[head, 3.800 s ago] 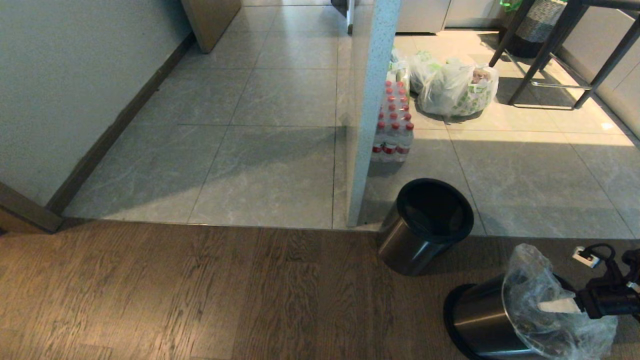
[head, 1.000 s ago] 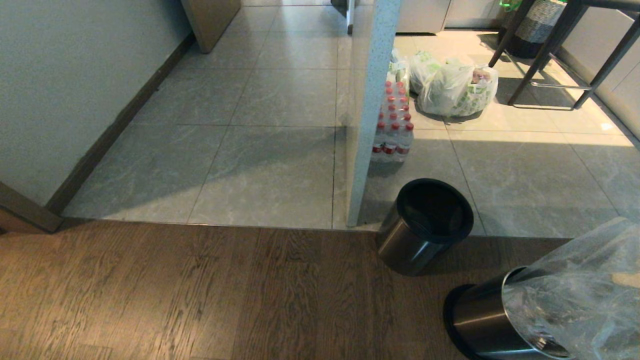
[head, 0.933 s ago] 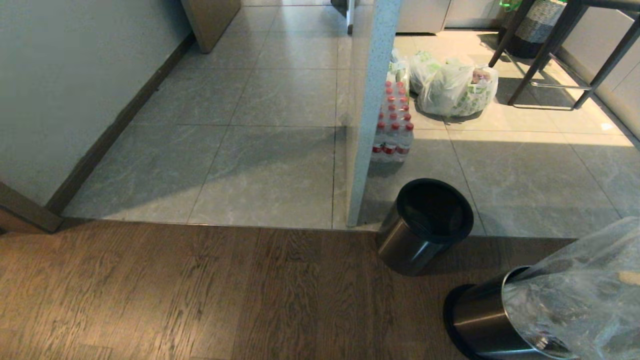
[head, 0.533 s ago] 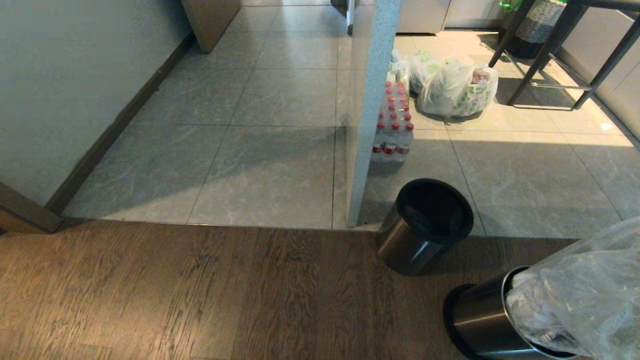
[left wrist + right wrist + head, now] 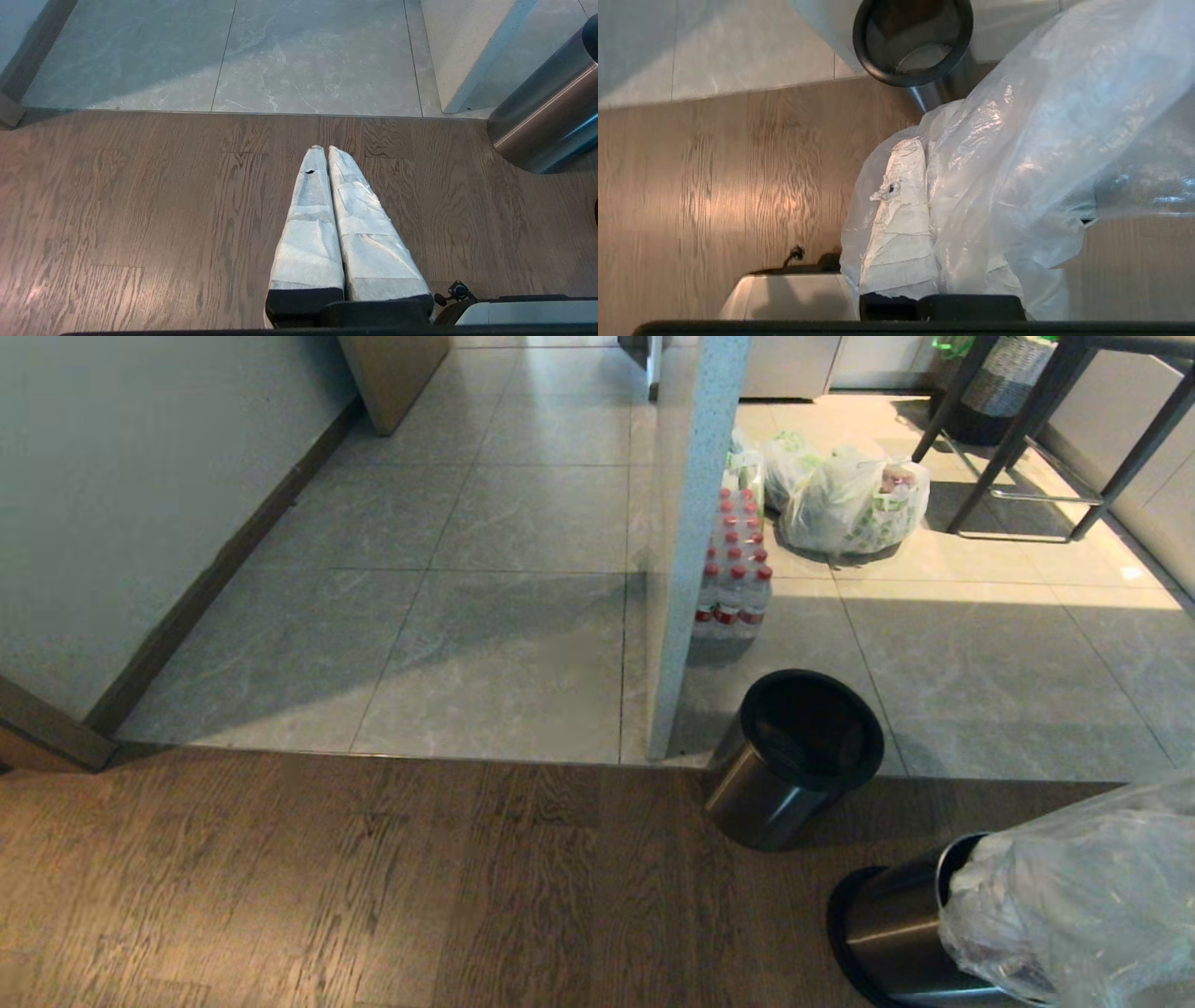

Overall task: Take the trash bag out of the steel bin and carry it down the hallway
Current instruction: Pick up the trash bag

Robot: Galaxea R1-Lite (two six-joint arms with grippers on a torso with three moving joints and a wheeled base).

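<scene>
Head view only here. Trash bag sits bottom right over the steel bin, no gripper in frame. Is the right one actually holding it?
Observer: Yes. The right wrist view shows the right gripper shut on the trash bag, with film bunched over its fingers.
Operator: Left arm?
Observer: The left gripper is shut and empty, above the wooden floor.
Operator: Anything close to it?
Observer: A steel cylinder stands off to one side, apart from the fingers.
</scene>
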